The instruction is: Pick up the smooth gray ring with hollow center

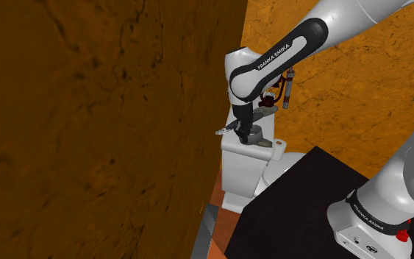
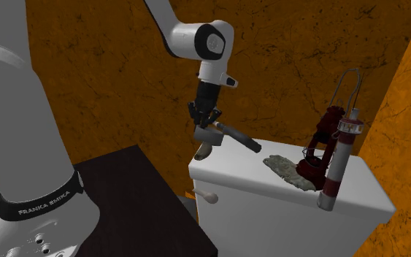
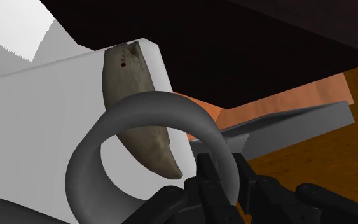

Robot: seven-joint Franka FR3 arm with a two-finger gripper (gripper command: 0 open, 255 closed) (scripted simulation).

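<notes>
Nearest us in the wrist view, the fingers (image 3: 204, 178) are closed on the grey ring (image 3: 149, 105). One finger is inside the hollow, the other outside, so the rim is pinched at its near side & the rest of the hoop sticks out ahead. The grip makes sense: the rim is thin enough to clamp & the hole lets the inner finger in.

Just past the ring, partly seen thru the hole, a beige tooth-shaped piece (image 3: 147, 143) lies at the corner of the white tank lid (image 3: 44, 114), tip just inside the edge.

In the second exterior view the ring (image 2: 234, 137) sits centre frame, edge-on & tilted. Its near end is up at the fingers, its far end low over the lid (image 2: 229, 166); we can't tell if that end is clear.

We judge the grasp made, the lift not yet clearly done. Straight up looks open.

Farther along the lid, right of frame, a grey-green lump (image 2: 284, 168), a dark red lantern (image 2: 319, 150) & a red-banded tube (image 2: 339, 166) stand well apart from the ring. The brown wall (image 2: 87, 58) is behind, so we'd rise w/o swinging back.
</notes>
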